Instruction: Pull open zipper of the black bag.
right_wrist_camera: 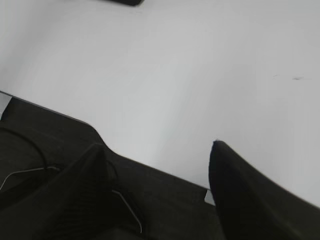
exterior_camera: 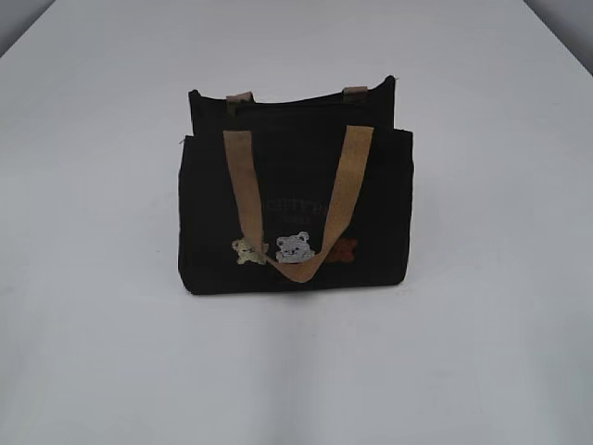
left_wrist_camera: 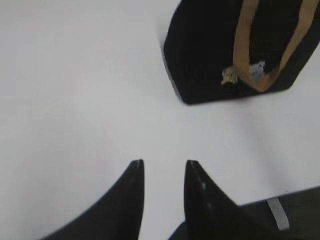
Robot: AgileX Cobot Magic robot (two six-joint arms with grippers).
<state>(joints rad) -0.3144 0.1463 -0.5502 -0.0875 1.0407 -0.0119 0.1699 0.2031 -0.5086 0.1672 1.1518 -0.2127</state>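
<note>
The black bag point(exterior_camera: 296, 213) stands upright in the middle of the white table, tan handles point(exterior_camera: 243, 190) hanging down its front over three little bear patches point(exterior_camera: 295, 247). Its zipper is lost in the dark top edge and I cannot make out the pull. Neither gripper shows in the exterior view. In the left wrist view my left gripper point(left_wrist_camera: 164, 161) hovers open over bare table, and the bag point(left_wrist_camera: 210, 55) lies well ahead to the upper right. My right gripper point(right_wrist_camera: 156, 144) stands wide open near the table's edge with nothing between its fingers.
The table's near edge point(left_wrist_camera: 292, 191) runs close behind the left gripper. Below the table edge point(right_wrist_camera: 60, 114) in the right wrist view lies dark equipment with thin cables point(right_wrist_camera: 127, 210). A dark sliver point(right_wrist_camera: 122, 1) shows at that view's top.
</note>
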